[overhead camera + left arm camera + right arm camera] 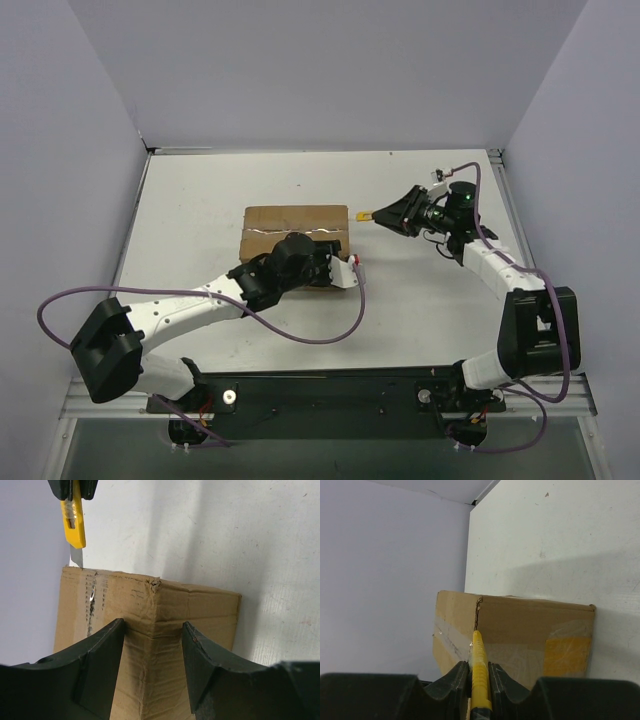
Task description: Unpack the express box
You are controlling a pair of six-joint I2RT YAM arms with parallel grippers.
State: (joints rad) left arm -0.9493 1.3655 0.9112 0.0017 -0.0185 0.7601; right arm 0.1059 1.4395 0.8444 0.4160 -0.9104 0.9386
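The express box [290,222], a brown cardboard carton with a clear tape seam [292,231] across its top, lies mid-table with its flaps down. My left gripper [330,265] sits at its near right corner. In the left wrist view its fingers [102,655] straddle a wrinkled edge of the box [200,610], pressed against the cardboard on both sides. My right gripper [385,214] is shut on a yellow utility knife [365,213]. The knife's blade [76,557] touches the box's right end at the scored seam [91,597]. In the right wrist view the knife [479,652] points at the box [530,620].
Pale enclosure walls close in the table [200,190] on the left, back and right. A purple cable [335,330] loops over the table in front of the box. A black mounting rail [330,385] runs along the near edge. The box's end carries a yellowish patch under tape [567,655].
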